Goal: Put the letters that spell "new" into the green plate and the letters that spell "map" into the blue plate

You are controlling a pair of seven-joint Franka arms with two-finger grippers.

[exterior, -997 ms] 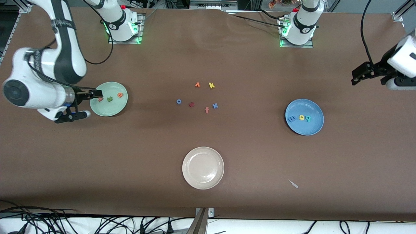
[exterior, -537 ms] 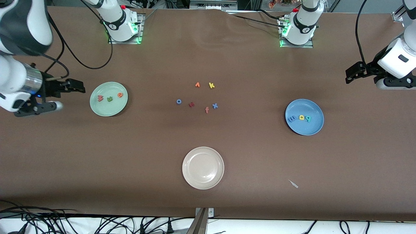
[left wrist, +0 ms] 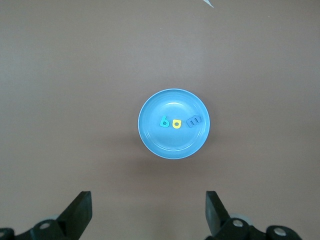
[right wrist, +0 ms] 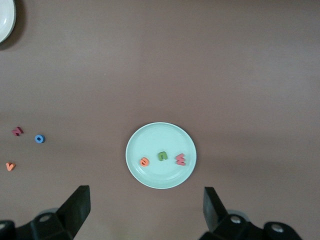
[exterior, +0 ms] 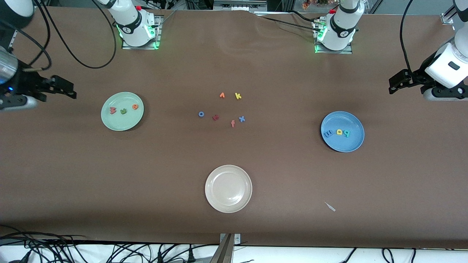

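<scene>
The w (exterior: 113,110), n (exterior: 123,111) and e (exterior: 135,106) lie in a row in the green plate (exterior: 128,124), at the right arm's end of the desk (exterior: 146,164); the m (exterior: 328,133), a (exterior: 339,132) and p (exterior: 346,133) lie in a row in the blue plate (exterior: 347,146), at the left arm's end. Judged from this layout, both words are placed and nothing is left to move. The right claw (exterior: 65,91) is released and empty, up over bare desk beside the green plate; the left claw (exterior: 396,83) is released and empty, over bare desk beside the blue plate. Risk: any further descent of either claw toward its plate could nudge the rim or scatter the light foam letters. A second risk is a mistaken pick from the spare letters (exterior: 223,107) at mid-desk, between the two plates, which would spoil a finished word. The cream plate (exterior: 228,204), nearest the front camera, is empty. Limits of view: both arms are cut off at the front view's edges. The small pale scrap (exterior: 330,207) near the cream plate cannot be identified. Some spare letters are too small to read with certainty.
</scene>
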